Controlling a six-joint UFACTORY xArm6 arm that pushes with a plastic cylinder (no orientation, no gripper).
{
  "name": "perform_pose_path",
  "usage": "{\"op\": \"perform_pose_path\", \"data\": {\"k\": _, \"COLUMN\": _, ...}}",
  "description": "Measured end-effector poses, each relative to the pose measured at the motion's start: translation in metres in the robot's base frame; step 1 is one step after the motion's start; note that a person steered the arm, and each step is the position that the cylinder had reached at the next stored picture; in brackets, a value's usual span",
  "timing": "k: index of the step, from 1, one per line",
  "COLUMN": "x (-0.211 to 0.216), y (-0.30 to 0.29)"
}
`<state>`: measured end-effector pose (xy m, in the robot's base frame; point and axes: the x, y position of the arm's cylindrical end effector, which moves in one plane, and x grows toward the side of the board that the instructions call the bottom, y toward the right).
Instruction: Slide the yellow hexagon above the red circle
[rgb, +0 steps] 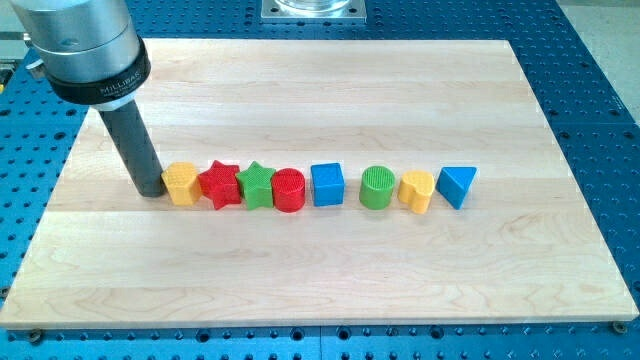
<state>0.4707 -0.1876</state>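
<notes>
Tip (150, 190) touching yellow hexagon (181, 184) toward bench (330, 280) left edge, red star (220, 184) against it, red circle (288, 189) two along; no fingers fitted; rightward shove risks dragging the whole packed row.

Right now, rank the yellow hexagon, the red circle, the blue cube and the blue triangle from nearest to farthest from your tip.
Measured from my tip, at the row's left end in the view:
1. yellow hexagon, right beside the tip.
2. red circle, fourth in the row.
3. blue cube, mid-row.
4. blue triangle, far right end.
</notes>
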Motion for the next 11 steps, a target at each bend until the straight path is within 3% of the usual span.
{"op": "perform_pose_path", "data": {"k": 2, "x": 0.041, "y": -0.021}}
{"op": "perform_pose_path", "data": {"k": 3, "x": 0.041, "y": -0.019}}
{"op": "perform_pose_path", "data": {"k": 5, "x": -0.062, "y": 0.045}}
{"op": "perform_pose_path", "data": {"k": 7, "x": -0.062, "y": 0.045}}
{"op": "perform_pose_path", "data": {"k": 8, "x": -0.047, "y": 0.001}}
{"op": "perform_pose_path", "data": {"k": 9, "x": -0.026, "y": 0.013}}
{"op": "perform_pose_path", "data": {"k": 11, "x": -0.059, "y": 0.122}}
